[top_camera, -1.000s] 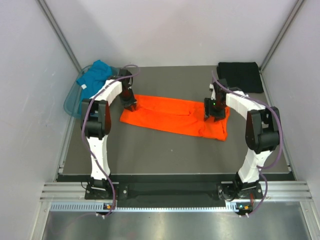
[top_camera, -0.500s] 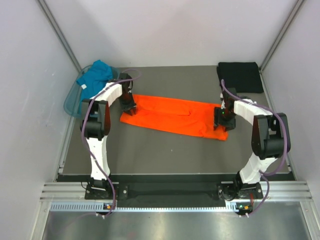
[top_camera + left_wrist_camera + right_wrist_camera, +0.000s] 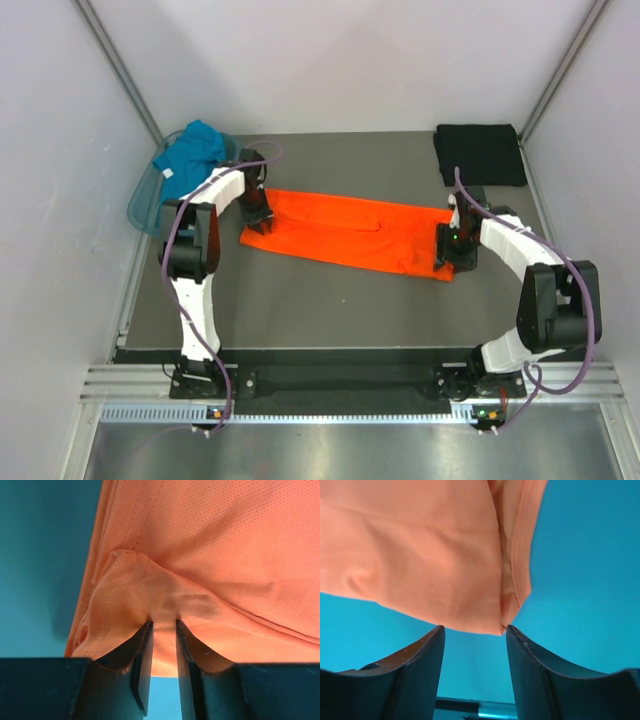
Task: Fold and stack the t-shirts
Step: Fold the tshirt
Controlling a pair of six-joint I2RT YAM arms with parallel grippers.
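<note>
Left gripper (image 3: 164, 625) is slightly open just over the orange t-shirt (image 3: 350, 232); I'm poising the right gripper (image 3: 475, 630), open and empty, at its far hem.

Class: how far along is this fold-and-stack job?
Done: a black t-shirt lies folded in the far right corner, and the orange t-shirt is folded into a strip. In hand: the left end effector stands slightly open over its left end; the right end effector stands open at its right edge. Left: folding the strip shorter, stacking it, and the teal t-shirt crumpled in the basket.
</note>
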